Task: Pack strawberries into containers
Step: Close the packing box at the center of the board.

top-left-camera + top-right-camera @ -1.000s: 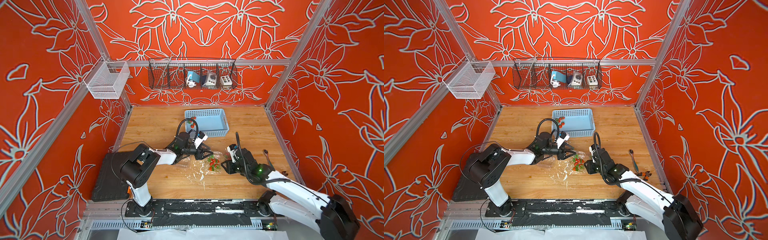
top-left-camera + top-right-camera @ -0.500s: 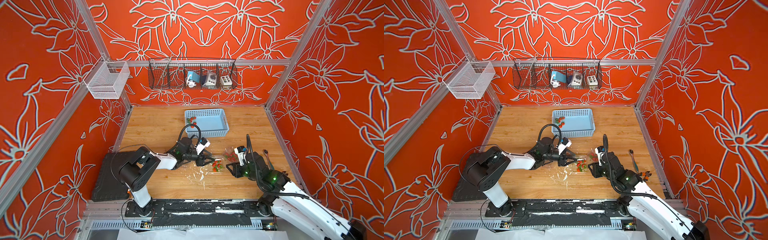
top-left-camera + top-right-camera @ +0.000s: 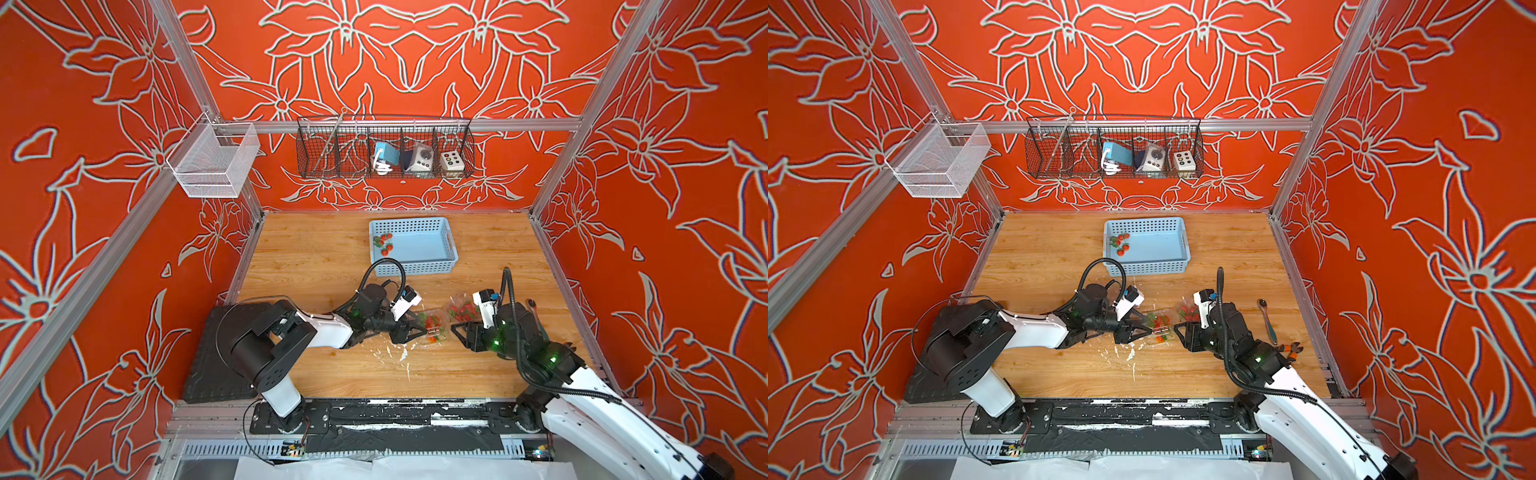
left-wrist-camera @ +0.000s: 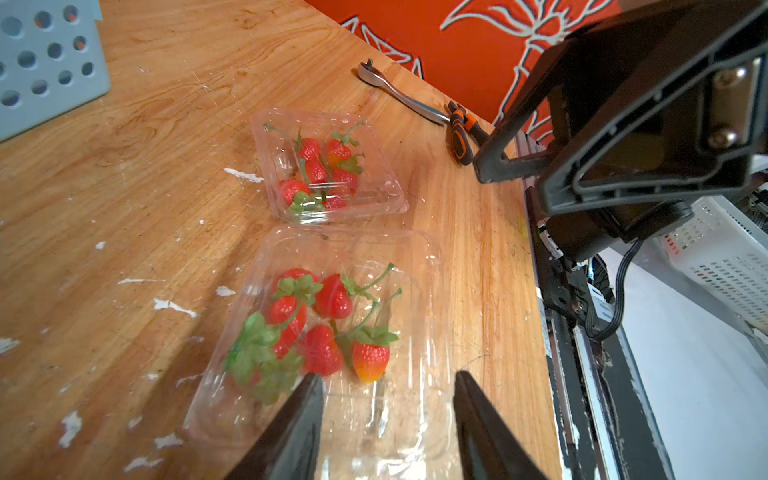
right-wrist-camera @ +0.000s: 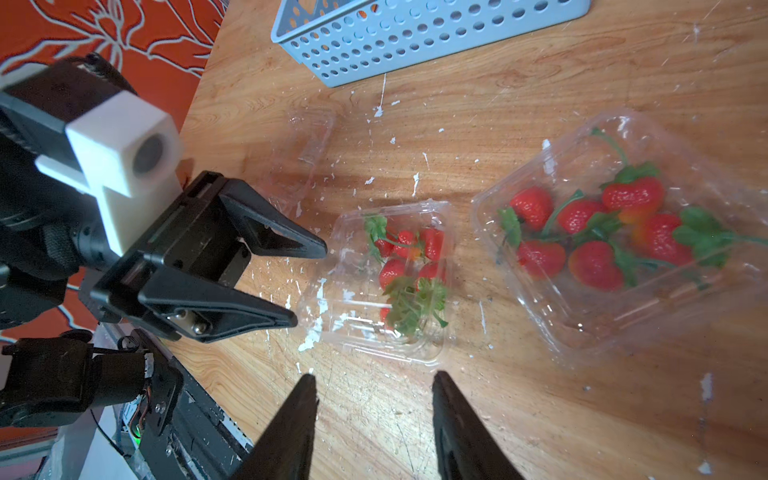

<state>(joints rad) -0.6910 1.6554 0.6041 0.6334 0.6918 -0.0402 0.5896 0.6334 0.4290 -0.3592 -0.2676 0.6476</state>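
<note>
Two clear containers lie mid-table with several strawberries in each. My left gripper [image 4: 384, 378] is at the near one [image 4: 332, 332], open, with its fingertips over that container's strawberry-free end. In both top views this gripper [image 3: 424, 330] [image 3: 1148, 330] meets that container [image 3: 434, 326] from the left. The other filled container [image 5: 623, 237] [image 3: 461, 309] lies free beside it. A third, empty container [image 5: 299, 158] sits behind the left gripper. My right gripper [image 5: 374, 380] [image 3: 457, 332] hangs open over bare wood, short of the containers, holding nothing. More strawberries [image 3: 384, 243] lie in the blue basket.
The light blue basket [image 3: 415, 266] stands at the back middle. A ratchet wrench [image 3: 1266, 320] and orange-handled pliers [image 3: 1291, 349] lie near the right edge. A black mat [image 3: 212, 353] covers the front left. Wire baskets [image 3: 384, 149] hang on the back wall.
My right gripper rose a little, its jaws widening, and the right-hand container came into view. My left gripper slid toward the front to the middle container.
</note>
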